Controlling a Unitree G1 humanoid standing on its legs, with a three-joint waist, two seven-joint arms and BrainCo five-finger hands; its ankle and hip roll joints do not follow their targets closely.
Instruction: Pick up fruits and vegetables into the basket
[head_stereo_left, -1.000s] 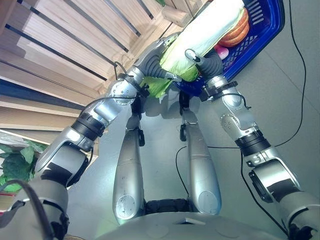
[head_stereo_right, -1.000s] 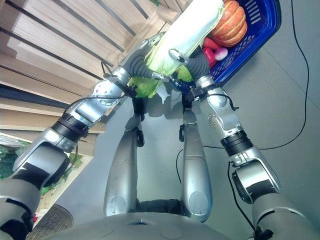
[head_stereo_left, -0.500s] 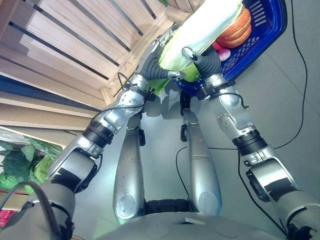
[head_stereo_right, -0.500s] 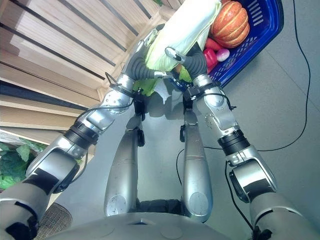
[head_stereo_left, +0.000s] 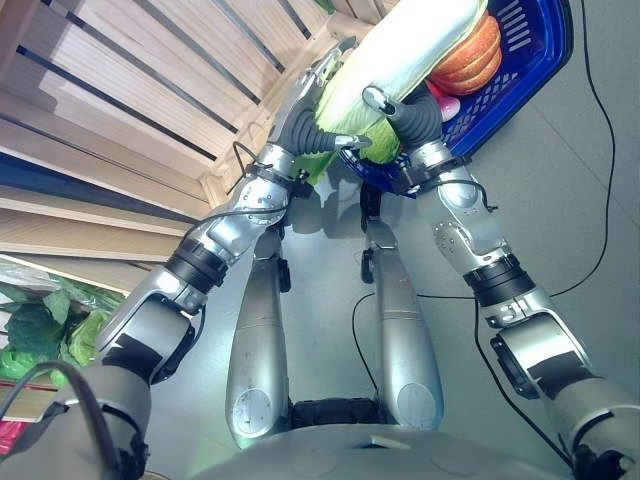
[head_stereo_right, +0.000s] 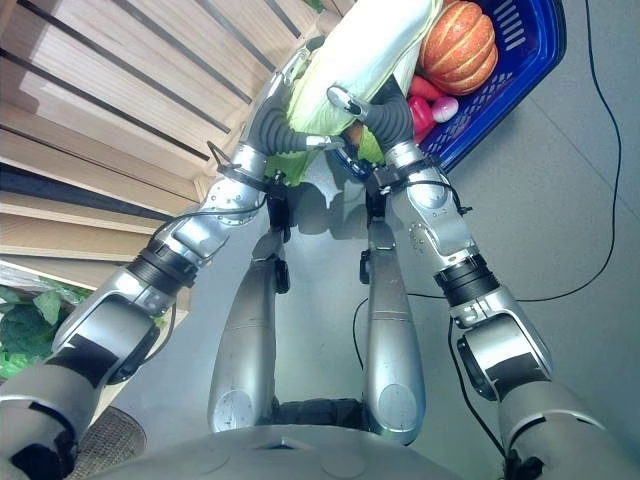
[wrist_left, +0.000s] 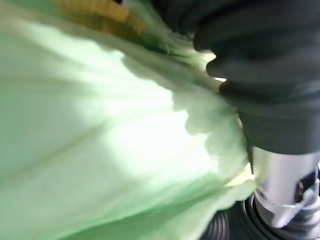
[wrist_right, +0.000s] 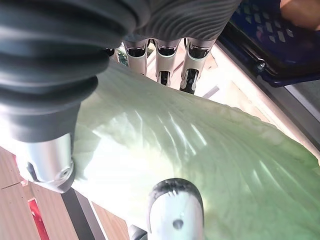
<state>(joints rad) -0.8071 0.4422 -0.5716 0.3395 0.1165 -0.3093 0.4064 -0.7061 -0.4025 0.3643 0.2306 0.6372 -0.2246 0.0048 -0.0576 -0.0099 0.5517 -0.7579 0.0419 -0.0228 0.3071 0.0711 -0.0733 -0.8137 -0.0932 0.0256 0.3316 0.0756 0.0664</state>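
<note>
A long pale green cabbage (head_stereo_left: 405, 45) is held between both hands above the near rim of the blue basket (head_stereo_left: 535, 55). My left hand (head_stereo_left: 312, 118), still open, supports its leafy end from the left, thumb across the front and fingers behind. My right hand (head_stereo_left: 418, 115) clasps it from the right; in the right wrist view its fingers (wrist_right: 162, 60) lie behind the cabbage (wrist_right: 210, 155) and the thumb (wrist_right: 175, 210) presses on the front. The cabbage's leaf (wrist_left: 95, 130) is close up in the left wrist view. An orange pumpkin (head_stereo_right: 458, 48) lies in the basket, partly behind the cabbage.
A red vegetable (head_stereo_right: 421, 96) and a pink one (head_stereo_right: 441, 108) lie in the basket beside the pumpkin. A slatted wooden stand (head_stereo_left: 130, 90) runs along the left. Leafy greens (head_stereo_left: 40, 335) sit at the lower left. Grey floor (head_stereo_left: 560, 200) lies to the right.
Both hands have carried the cabbage a little higher and farther towards the basket. The left arm has stretched out. The whole picture has shifted slightly.
</note>
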